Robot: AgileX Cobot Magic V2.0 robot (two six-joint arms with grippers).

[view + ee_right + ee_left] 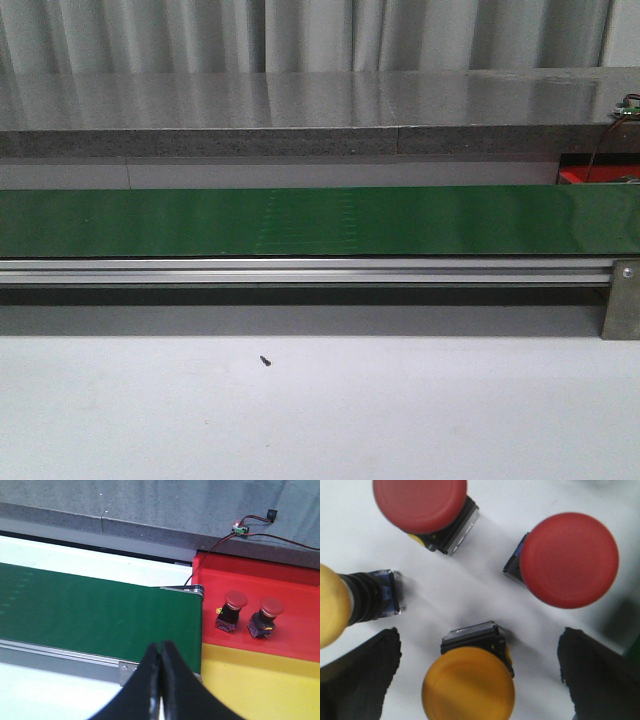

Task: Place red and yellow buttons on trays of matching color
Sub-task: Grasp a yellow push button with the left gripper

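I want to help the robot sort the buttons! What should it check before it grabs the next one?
1. Left gripper open: ok, its fingers stand wide apart.
2. Button between the fingers: ok, a yellow button sits in the gap, not yet touched.
3. Neighbours out of the way: cannot tell; another yellow button lies close to one finger.
4. Red buttons left to sort: ok, two red buttons wait on the table.
5. Red tray has room: ok, it holds just two buttons.
6. Yellow tray free: ok where visible.
7. Right gripper empty: ok, shut on nothing.
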